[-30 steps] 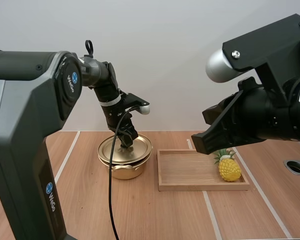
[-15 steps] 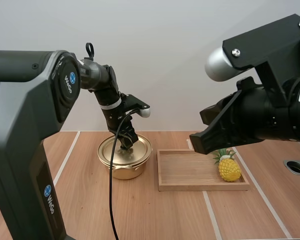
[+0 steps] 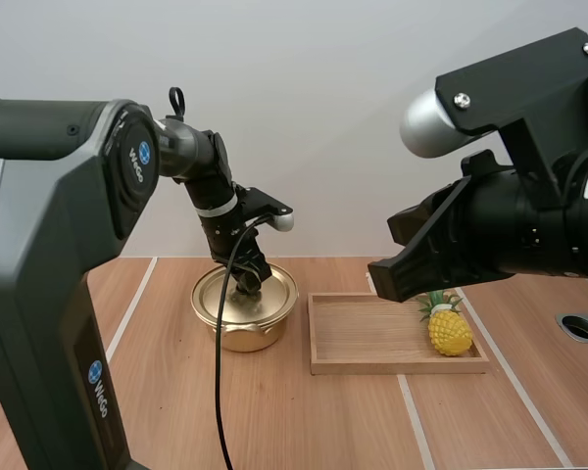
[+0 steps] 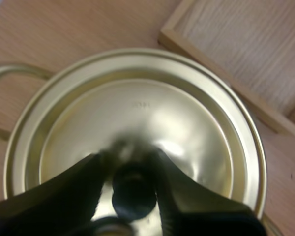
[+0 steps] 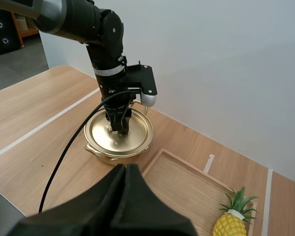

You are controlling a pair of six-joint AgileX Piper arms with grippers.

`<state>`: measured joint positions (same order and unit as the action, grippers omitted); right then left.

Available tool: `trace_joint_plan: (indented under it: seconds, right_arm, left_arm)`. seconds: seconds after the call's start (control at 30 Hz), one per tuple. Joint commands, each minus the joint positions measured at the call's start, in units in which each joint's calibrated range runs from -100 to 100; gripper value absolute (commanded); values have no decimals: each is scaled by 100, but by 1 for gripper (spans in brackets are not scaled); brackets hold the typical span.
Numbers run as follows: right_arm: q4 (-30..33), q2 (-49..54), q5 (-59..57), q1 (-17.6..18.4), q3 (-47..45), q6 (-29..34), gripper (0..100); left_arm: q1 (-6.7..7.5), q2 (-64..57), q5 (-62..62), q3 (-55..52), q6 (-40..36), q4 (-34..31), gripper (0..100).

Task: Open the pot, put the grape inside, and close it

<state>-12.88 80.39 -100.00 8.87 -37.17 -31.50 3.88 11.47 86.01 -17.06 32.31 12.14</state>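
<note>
- Gold pot (image 3: 243,333) sits on the worktop (image 3: 304,421), just left of the wooden tray (image 3: 392,365); its lid (image 4: 152,108) is on.
- Our left claw (image 4: 132,164) is down on the lid's centre, fingers opening around the dark knob (image 4: 133,191).
- Our right claw (image 5: 126,169) hangs high on the near side of pot and tray, fingers pressed together on nothing.
- A pineapple (image 3: 449,331) stands at the tray's right end.
</note>
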Motion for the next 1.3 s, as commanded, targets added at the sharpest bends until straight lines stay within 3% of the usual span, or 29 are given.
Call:
trace_joint_plan:
  seconds: [0.0, 0.4, 0.9, 1.1, 1.27]
  right_arm:
    - [-23, 43, 0, -17, -6, 0, 0]
    - [-23, 43, 0, -17, -6, 0, 0]
    - [-23, 43, 0, -17, -6, 0, 0]
    - [12, 43, 0, -17, -6, 34, 0]
    - [132, 57, 0, -17, -6, 446, 0]
  left_arm:
    - [-4, 71, -195, -98, -259, -203, 100]
    - [-4, -779, -64, 343, -403, -229, 100]
    - [-4, -3561, 654, 1910, -659, -332, 100]
    - [-4, -4655, 660, 2224, -1126, -332, 100]
    - [-4, -5342, 965, 2224, -1494, -332, 100]
